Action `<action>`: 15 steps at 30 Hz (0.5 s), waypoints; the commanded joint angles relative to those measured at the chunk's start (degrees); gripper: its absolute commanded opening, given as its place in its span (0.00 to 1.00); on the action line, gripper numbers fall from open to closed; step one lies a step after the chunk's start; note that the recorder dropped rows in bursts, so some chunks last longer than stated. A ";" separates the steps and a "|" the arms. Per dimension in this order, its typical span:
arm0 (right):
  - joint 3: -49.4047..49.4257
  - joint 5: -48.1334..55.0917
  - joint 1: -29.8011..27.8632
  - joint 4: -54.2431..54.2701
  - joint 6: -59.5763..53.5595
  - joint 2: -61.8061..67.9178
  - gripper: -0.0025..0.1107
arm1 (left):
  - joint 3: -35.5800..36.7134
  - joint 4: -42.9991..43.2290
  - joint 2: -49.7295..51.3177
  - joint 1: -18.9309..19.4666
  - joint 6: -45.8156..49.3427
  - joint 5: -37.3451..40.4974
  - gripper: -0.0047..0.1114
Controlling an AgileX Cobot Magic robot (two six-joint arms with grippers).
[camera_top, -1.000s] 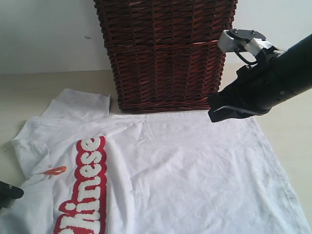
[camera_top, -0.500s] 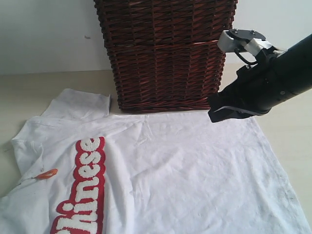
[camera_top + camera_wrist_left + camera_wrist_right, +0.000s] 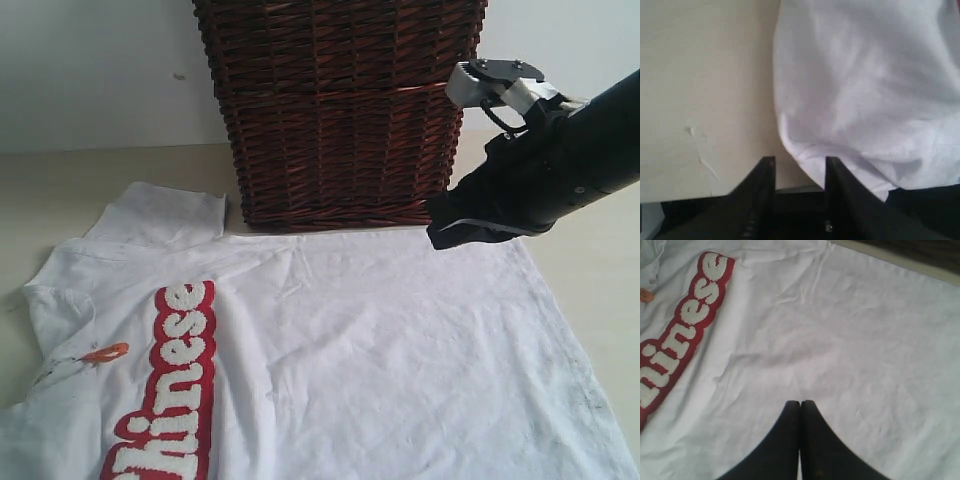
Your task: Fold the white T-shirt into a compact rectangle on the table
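The white T-shirt (image 3: pixel 350 350) lies spread on the table (image 3: pixel 60 190), with its red-outlined lettering (image 3: pixel 175 380) at the lower left and an orange tag (image 3: pixel 105 352) by the collar. My right gripper (image 3: pixel 445 235) hovers over the shirt's far right part near the basket; its jaws (image 3: pixel 800 404) are shut, with only shirt cloth (image 3: pixel 840 340) below. My left gripper (image 3: pixel 800 162) shows only in its wrist view. It is open, and a rounded edge of the shirt (image 3: pixel 865 90) reaches into the gap beside one finger (image 3: pixel 832 167) without being pinched.
A dark brown wicker basket (image 3: pixel 340 110) stands at the back, right behind the shirt's far edge. Bare tabletop (image 3: pixel 705 90) lies beside the shirt edge at the left gripper. The shirt's left sleeve (image 3: pixel 165 215) lies left of the basket.
My left gripper has left the exterior view's lower left corner and its jaws have opened off the cloth. The collar area with the tag has shifted slightly. The right arm has not moved.
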 commanded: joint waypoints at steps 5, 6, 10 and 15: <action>-0.52 -1.55 0.09 0.28 -0.65 -0.52 0.02 | -1.09 -6.34 7.95 0.22 10.02 -36.42 0.31; -0.52 -1.24 0.09 0.28 -0.65 -0.52 0.02 | -1.89 -4.50 12.25 1.38 9.59 -38.34 0.26; -0.52 -0.74 0.09 0.28 -0.65 -0.52 0.02 | -6.94 2.02 30.51 12.26 3.09 -33.99 0.40; -0.52 -2.13 0.09 -0.01 -0.65 -0.52 0.02 | -7.33 2.12 42.37 16.10 2.54 -30.05 0.41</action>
